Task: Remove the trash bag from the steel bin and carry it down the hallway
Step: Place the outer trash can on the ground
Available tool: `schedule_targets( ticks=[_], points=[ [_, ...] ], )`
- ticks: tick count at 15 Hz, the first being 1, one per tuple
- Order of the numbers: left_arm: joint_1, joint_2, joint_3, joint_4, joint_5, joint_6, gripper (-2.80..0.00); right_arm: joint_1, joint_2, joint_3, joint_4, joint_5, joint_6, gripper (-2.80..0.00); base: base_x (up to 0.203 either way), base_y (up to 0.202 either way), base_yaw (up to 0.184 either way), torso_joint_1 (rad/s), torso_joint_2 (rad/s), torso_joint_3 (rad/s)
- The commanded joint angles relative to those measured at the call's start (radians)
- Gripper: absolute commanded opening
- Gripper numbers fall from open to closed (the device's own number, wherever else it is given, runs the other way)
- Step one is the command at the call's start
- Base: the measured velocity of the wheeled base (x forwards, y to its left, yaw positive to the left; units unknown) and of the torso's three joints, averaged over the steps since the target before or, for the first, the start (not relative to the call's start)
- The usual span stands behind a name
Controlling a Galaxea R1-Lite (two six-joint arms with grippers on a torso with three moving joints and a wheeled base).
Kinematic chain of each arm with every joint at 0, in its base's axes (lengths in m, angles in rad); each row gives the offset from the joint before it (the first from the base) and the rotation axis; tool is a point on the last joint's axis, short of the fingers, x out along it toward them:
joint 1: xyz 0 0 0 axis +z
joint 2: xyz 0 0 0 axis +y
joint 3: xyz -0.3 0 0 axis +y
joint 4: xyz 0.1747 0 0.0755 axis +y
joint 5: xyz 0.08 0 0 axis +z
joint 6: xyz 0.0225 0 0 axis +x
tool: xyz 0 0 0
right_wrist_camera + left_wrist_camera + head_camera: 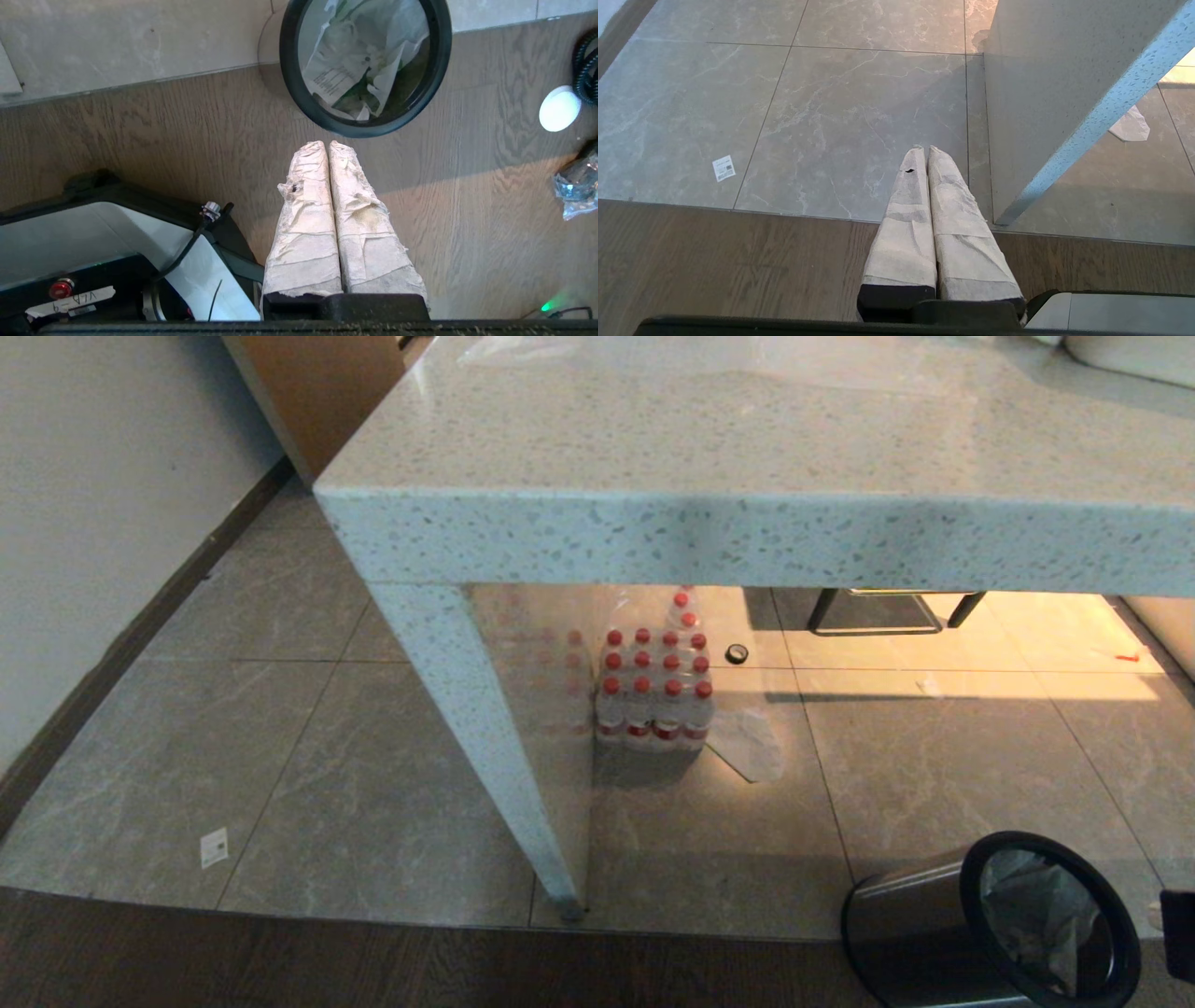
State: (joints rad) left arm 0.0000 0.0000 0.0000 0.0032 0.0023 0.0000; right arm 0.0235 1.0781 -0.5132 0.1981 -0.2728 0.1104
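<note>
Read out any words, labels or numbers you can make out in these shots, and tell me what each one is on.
"V4B-9", roughly, handwritten and seen upside down: white tape strip on the robot's base, beside a red button.
Printed lines on paper inside the trash bag in the steel bin: too small to read.
White sticker on the floor tile: too small.
Labels on the pack of red-capped bottles: blurred.
</note>
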Motion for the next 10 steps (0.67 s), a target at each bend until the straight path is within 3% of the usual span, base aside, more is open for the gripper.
schedule_targets(
  ticks=[1, 4, 10],
  points=[
    [0.000, 0.000, 0.002, 0.000, 0.001, 0.000, -2.80, -0.011, -0.020, 0.000, 0.004, -0.002, 0.000, -2.80, 0.000, 0.000, 0.000, 0.000, 0.00, 0.000],
    [0.000, 0.000, 0.002, 0.000, 0.001, -0.002, -2.80, -0.055, -0.019, 0.001, 0.015, -0.002, -0.026, -2.80, 0.000, 0.000, 0.000, 0.000, 0.00, 0.000],
    [0.000, 0.000, 0.002, 0.000, -0.001, 0.000, -2.80, -0.060, -0.026, 0.009, 0.016, -0.002, -0.032, -2.80, 0.000, 0.000, 0.000, 0.000, 0.00, 0.000]
  ],
)
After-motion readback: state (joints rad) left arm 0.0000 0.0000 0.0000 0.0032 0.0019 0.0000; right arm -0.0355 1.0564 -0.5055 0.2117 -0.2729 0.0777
